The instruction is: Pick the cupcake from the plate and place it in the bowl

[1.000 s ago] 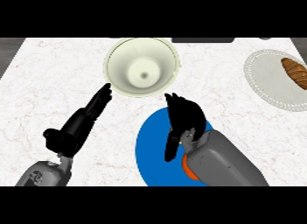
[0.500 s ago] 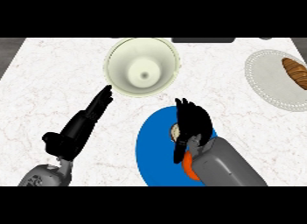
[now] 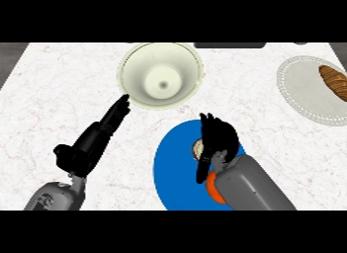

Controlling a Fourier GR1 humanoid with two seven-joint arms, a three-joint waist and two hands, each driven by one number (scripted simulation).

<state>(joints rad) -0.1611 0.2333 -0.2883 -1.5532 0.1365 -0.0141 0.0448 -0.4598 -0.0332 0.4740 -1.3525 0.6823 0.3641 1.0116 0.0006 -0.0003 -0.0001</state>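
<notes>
Table: white marble top with faint reddish veining, carrying all items below.

Blue plate: round, at the lower middle of the table, partly covered by the right forearm and hand.

Cream bowl: deep, round, near the table's far edge, standing apart from the blue plate.

White plate: patterned rim, at the far right, cut by the view's edge; bears a brown croissant.

Left hand: black, fingers straight and released, holding nothing; fingertips just beside the bowl's near-left rim.

Right hand: black, over the blue plate, fingers extended and open by the cupcake, not yet grasping it.

Cupcake: pale, mostly hidden under the right hand, only a small edge showing; sits over the blue plate, not in the bowl.
</notes>
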